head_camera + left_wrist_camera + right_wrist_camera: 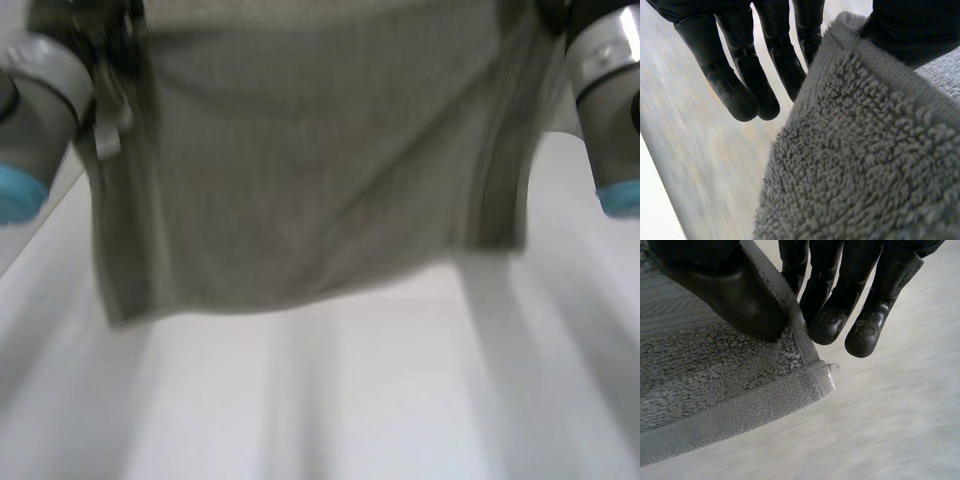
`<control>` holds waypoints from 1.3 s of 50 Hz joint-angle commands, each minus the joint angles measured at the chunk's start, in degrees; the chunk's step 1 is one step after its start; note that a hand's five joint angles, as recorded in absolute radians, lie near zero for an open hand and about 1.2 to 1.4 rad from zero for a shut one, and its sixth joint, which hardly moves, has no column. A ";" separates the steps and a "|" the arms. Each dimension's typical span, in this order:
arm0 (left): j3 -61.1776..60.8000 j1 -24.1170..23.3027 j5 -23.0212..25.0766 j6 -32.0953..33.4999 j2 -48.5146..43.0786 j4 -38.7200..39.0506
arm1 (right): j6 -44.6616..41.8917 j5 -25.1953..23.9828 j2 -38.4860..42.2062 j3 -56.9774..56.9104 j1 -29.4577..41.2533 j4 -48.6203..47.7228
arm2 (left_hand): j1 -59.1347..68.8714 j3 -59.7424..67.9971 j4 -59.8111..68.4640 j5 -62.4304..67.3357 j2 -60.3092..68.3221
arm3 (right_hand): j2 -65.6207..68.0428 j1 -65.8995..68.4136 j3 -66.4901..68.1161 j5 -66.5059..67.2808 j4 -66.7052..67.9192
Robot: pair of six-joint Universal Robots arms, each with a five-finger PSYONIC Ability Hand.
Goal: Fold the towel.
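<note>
Here, one grey towel hangs spread between two arms, over one white table. In the head view the left arm stands at ten o'clock of the towel and the right arm at two o'clock. The towel's free lower edge lies toward six. The left hand pinches the towel's hemmed edge between thumb and a finger, with its other fingers hanging straight beside the cloth. The right hand pinches one corner likewise, thumb pressed on the terry and the remaining fingers straight just past the hem.
</note>
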 commanded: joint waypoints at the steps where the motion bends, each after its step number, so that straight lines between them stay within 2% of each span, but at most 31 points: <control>1: -1.41 0.80 0.18 -6.62 3.98 15.28 | 1.72 -0.53 -4.21 5.10 0.01 -9.01 | -1.61 -8.69 -6.67 -13.97 -6.21 | 4.77 4.43 3.64 3.64 3.39; 3: -4.33 1.25 0.62 -7.25 4.96 15.55 | 2.87 -0.80 -4.04 5.72 -0.25 -5.65 | -1.61 -8.69 -6.67 -13.97 -6.21 | 4.77 4.43 3.64 3.64 3.39; 5: -7.41 1.86 0.88 -7.33 5.49 15.73 | 5.93 -0.89 -3.86 6.77 -0.69 2.57 | -1.61 -8.69 -6.67 -13.97 -6.21 | 4.77 4.43 3.64 3.64 3.39; 6: -10.80 2.38 1.14 -7.33 5.66 15.82 | 5.95 -0.89 -3.86 6.78 -0.69 2.62 | -1.61 -8.69 -6.67 -13.97 -6.21 | 4.77 4.43 3.64 3.64 3.39; 8: -14.70 2.57 1.41 -7.33 5.67 15.82 | 8.40 -1.41 -3.60 8.70 -0.87 9.88 | -1.61 -8.69 -6.67 -13.97 -6.21 | 4.77 4.43 3.64 3.64 3.39; 10: -23.19 2.92 3.16 -7.16 5.58 16.87 | 9.28 -1.68 -3.08 10.02 -0.96 12.43 | -1.61 -8.69 -6.67 -13.97 -6.21 | 4.77 4.43 3.64 3.64 3.39; 14: -31.40 3.36 5.81 -7.07 4.87 20.04 | 9.91 -1.94 -1.75 14.07 -1.84 14.92 | -1.61 -8.69 -6.67 -13.97 -6.21 | 4.77 4.43 3.64 3.64 3.39; 16: -39.71 3.53 8.43 -6.37 2.87 25.63 | 9.91 -3.87 -0.44 19.67 -2.19 15.18 | -1.61 -8.69 -6.67 -13.97 -6.21 | 4.77 4.43 3.64 3.64 3.39; 17: -39.75 3.53 8.44 -6.37 2.85 25.66 | 9.91 -3.88 -0.44 19.70 -2.19 15.18 | -1.61 -8.69 -6.67 -13.97 -6.21 | 4.77 4.43 3.64 3.64 3.39; 21: -47.22 3.53 11.08 -2.68 -0.31 31.90 | 9.47 -7.56 2.63 27.41 -2.19 15.18 | -1.61 -8.69 -6.67 -13.97 -6.21 | 4.77 4.43 3.64 3.64 3.39; 23: -52.56 3.53 13.09 3.97 -1.80 35.58 | 9.38 -7.92 3.34 29.19 -2.28 15.27 | -1.61 -8.69 -6.67 -13.97 -6.21 | 4.77 4.43 3.64 3.64 3.39; 26: -54.34 3.80 13.54 6.73 -1.72 35.86 | 9.38 -8.53 3.08 32.43 -2.54 15.45 | -1.61 -8.69 -6.67 -13.97 -6.21 | 4.77 4.43 3.64 3.64 3.39; 28: -56.70 5.81 13.80 10.49 -0.67 35.68 | 9.38 -8.62 2.03 34.11 -2.63 15.54 | -1.61 -8.69 -6.67 -13.97 -6.21 | 4.77 4.43 3.64 3.64 3.39; 32: -58.91 8.63 13.89 11.21 2.85 35.15 | 9.81 -8.18 -8.48 38.58 -4.11 15.71 | -1.61 -8.69 -6.67 -13.97 -6.21 | 4.77 4.43 3.64 3.64 3.39; 33: -60.14 9.77 13.89 11.21 6.54 34.28 | 9.90 -8.27 -12.09 40.07 -5.17 15.71 | -1.61 -8.69 -6.67 -13.97 -6.21 | 4.77 4.43 3.64 3.64 3.39; 37: -62.25 11.26 14.68 10.42 14.34 30.51 | 9.91 -8.71 -17.49 41.85 -6.41 16.33 | -1.61 -8.69 -6.67 -13.97 -6.21 | 4.77 4.43 3.64 3.64 3.39; 41: -63.83 11.53 15.56 9.01 20.69 27.60 | 9.91 -8.97 -26.95 42.29 -8.59 22.10 | -1.61 -8.69 -6.67 -13.97 -6.21 | 4.77 4.43 3.64 3.64 3.39; 43: -65.41 13.19 16.26 6.83 28.39 24.80 | 9.82 -9.41 -29.88 42.02 -10.19 25.12 | -1.61 -8.69 -6.67 -13.97 -6.21 | 4.77 4.43 3.64 3.64 3.39; 48: -66.73 16.36 18.80 2.26 36.14 21.37 | 9.82 -12.84 -36.82 40.00 -13.35 33.11 | -1.61 -8.69 -6.67 -13.97 -6.21 | 4.77 4.43 3.64 3.64 3.39; 50: -66.74 17.06 20.03 0.77 37.73 20.40 | 9.91 -16.25 -38.49 37.90 -15.01 35.48 | -1.61 -8.69 -6.67 -13.97 -6.21 | 4.77 4.43 3.64 3.64 3.39; 56: -66.73 17.86 23.91 -1.80 38.37 19.95 | 9.91 -18.99 -38.05 36.66 -17.66 36.28 | -1.61 -8.69 -6.67 -13.97 -6.21 | 4.77 4.43 3.64 3.64 3.39; 60: -66.38 17.51 24.17 -1.53 34.76 20.56 | 9.73 -19.79 -30.79 36.49 -17.75 35.57 | -1.61 -8.69 -6.67 -13.97 -6.21 | 4.77 4.43 3.64 3.64 3.39; 61: -65.69 17.33 24.09 -1.45 30.75 21.17 | 9.73 -19.79 -30.76 36.49 -17.75 35.57 | -1.61 -8.69 -6.67 -13.97 -6.21 | 4.77 4.43 3.64 3.64 3.39; 62: -64.64 17.24 24.09 -1.27 26.71 21.88 | 9.29 -19.70 -26.98 35.87 -17.04 35.40 | -1.61 -8.69 -6.67 -13.97 -6.21 | 4.77 4.43 3.64 3.64 3.39; 63: -64.63 17.24 24.09 -1.27 26.67 21.88 | 9.12 -19.00 -23.15 34.65 -16.17 35.05 | -1.61 -8.69 -6.67 -13.97 -6.21 | 4.77 4.43 3.64 3.64 3.39; 64: -62.89 16.90 24.00 -1.27 22.93 22.49 | 9.11 -18.99 -23.11 34.64 -16.16 35.05 | -1.61 -8.69 -6.67 -13.97 -6.21 | 4.77 4.43 3.64 3.64 3.39; 65: -62.87 16.89 24.00 -1.27 22.89 22.50 | 8.85 -18.47 -19.28 33.07 -15.03 34.79 | -1.61 -8.69 -6.67 -13.97 -6.21 | 4.77 4.43 3.64 3.64 3.39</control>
